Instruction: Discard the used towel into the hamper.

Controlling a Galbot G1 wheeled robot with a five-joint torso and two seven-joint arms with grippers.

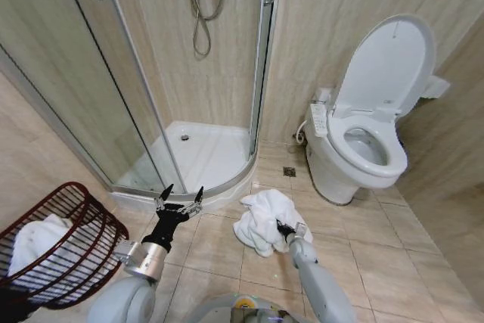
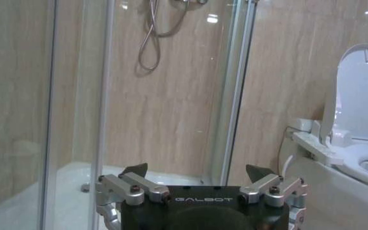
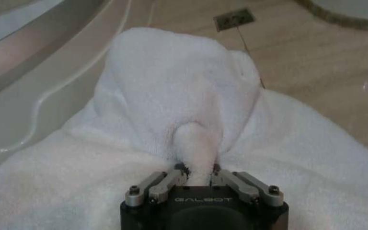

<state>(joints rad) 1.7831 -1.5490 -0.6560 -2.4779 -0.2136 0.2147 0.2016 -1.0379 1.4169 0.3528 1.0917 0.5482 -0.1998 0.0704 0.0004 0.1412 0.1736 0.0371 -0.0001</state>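
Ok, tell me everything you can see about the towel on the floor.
The towel is white, thick terry cloth as it looks, crumpled in a loose heap on the beige tiled floor between the shower tray and the toilet. The right gripper is shut on a pinched fold of it, seen close up in the right wrist view. Nothing else touches it but the floor.

Beige marbled tiles cover the walls (image 1: 318, 28) and floor (image 1: 393, 255) — a small drain (image 1: 290, 172) is set in the floor near the toilet (image 1: 363, 149), whose lid stands open against the wall. A corner shower (image 1: 200, 149) with curved glass doors and a white tray holds a hose (image 1: 200, 13) hanging on its back wall.
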